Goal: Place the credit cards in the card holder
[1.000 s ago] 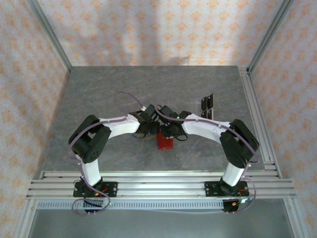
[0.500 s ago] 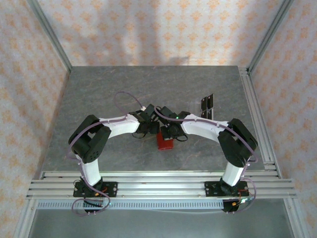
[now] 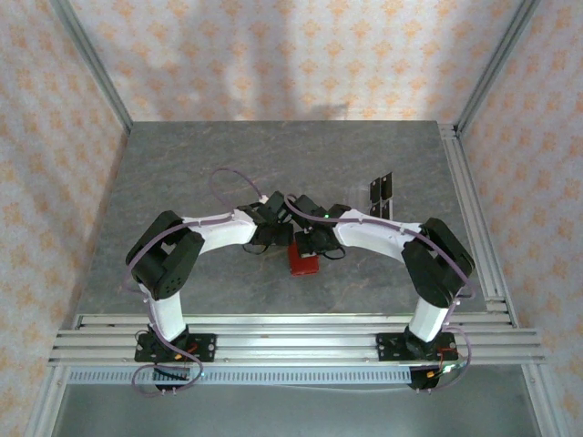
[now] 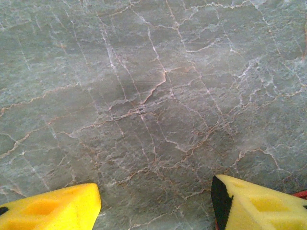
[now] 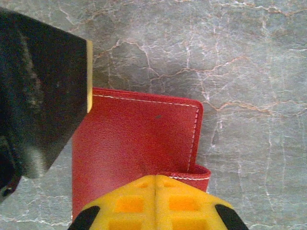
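Right wrist view, nearest first: the right gripper [image 5: 154,203] has its yellow fingers drawn tight together over the card holder [image 5: 139,139], right where the snap tab [image 5: 194,173] sits at the cover's 5 o'clock corner. I cannot tell whether they nip the tab or only press down on it. The holder lies flat and closed on the table [image 4: 144,96]. The left gripper [image 4: 156,203] is spread wide with nothing between its pads, low over bare marble. A sliver of red shows at 4 o'clock in its own view, so it stands just beside the holder.

I judge the step in hand to be opening the holder. I would pin one cover with the right fingers, slide a left finger under the free edge and peel slowly, so the holder does not skate on the stone.

Farther out, at 2 o'clock from the holder and well apart, lie the credit cards [image 3: 382,191].

Count: one holder, two cards as far as I can make out, two grippers.
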Tool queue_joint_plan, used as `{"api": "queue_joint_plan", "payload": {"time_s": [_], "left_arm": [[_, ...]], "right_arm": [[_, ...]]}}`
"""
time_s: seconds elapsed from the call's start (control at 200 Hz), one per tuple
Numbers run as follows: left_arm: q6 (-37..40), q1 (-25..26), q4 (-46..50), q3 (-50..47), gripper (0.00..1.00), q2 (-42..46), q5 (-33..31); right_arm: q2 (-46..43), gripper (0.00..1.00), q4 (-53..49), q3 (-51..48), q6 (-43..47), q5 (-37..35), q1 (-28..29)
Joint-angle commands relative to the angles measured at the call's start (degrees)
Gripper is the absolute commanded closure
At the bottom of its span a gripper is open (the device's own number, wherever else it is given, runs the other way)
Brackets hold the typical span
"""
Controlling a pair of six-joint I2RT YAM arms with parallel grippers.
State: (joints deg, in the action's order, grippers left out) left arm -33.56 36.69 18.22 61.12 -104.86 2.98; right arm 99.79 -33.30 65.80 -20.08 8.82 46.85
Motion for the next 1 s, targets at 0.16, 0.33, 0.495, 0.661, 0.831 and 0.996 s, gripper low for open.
{"api": "queue_joint_plan", "payload": {"time_s": [0.16,0.33,0.495,0.661,0.831,0.996], "left_arm": [[-0.6,0.1,-0.6,-2.7,0.35,-4.0,4.9],[-0.6,0.1,-0.6,-2.7,0.35,-4.1,4.8],[-0.5,0.1,-0.4,-2.7,0.35,-3.9,4.9],[-0.5,0.1,-0.4,-2.6,0.35,-4.0,4.8],[-0.6,0.1,-0.4,-2.5,0.35,-4.0,4.8],[-0.5,0.1,0.0,-2.3,0.35,-4.0,4.8]], "right_arm": [[-0.2,1.00,2.9,-0.4,-2.1,2.2,0.2],[0.6,1.00,4.6,-1.1,-2.9,2.8,0.3],[1.3,1.00,5.1,-2.1,-3.2,2.7,0.2],[1.5,1.00,5.3,-3.4,-3.3,2.4,0.3],[1.8,1.00,6.0,-4.5,-3.5,2.5,0.2],[1.1,1.00,6.5,-6.9,-4.1,2.6,0.2]]}}
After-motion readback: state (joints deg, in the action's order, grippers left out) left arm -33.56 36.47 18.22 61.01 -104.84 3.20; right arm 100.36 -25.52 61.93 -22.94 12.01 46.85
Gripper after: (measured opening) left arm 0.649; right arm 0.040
